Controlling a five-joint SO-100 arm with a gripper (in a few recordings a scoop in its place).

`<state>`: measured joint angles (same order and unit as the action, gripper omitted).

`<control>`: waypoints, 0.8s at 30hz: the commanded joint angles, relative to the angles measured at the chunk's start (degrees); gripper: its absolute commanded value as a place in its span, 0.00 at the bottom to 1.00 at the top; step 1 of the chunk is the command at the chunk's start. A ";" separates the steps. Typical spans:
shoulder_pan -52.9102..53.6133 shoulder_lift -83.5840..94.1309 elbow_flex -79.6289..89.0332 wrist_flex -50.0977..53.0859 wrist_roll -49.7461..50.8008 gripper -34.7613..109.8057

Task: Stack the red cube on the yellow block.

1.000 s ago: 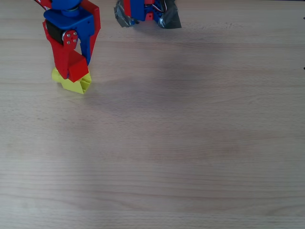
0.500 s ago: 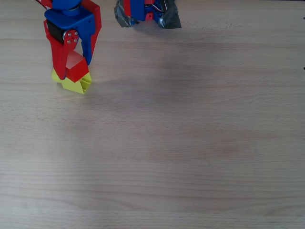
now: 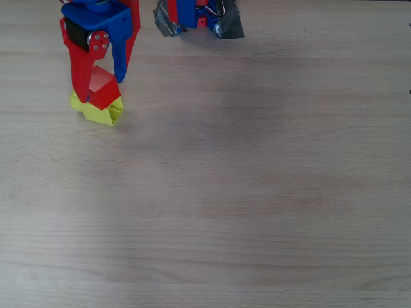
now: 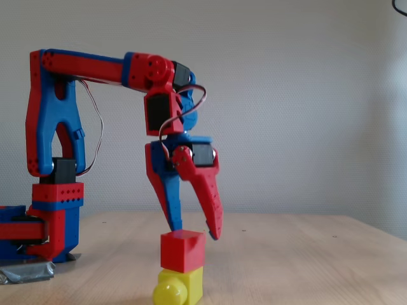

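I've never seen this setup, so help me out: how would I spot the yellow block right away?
Start at the red-and-blue arm and follow it down to its gripper. Below the open fingers a red cube sits on the yellow block, the only yellow thing on the wooden table, with a round stub on one end.

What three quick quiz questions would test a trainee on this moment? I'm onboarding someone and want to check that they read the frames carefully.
1. True or false: the red cube rests on the yellow block.
2. Is the gripper open, or shut on the cube?
3. In the fixed view, are the fingertips above the cube's top or down beside the block?

Key
1. True.
2. Open; the jaws stand spread and grip nothing.
3. Above the cube's top.
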<state>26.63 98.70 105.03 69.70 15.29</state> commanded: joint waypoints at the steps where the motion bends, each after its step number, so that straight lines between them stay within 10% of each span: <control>1: -0.53 6.15 -5.62 1.67 1.23 0.42; 24: -15.73 22.68 -15.47 14.59 10.81 0.32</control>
<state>13.01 116.28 91.58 83.23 25.05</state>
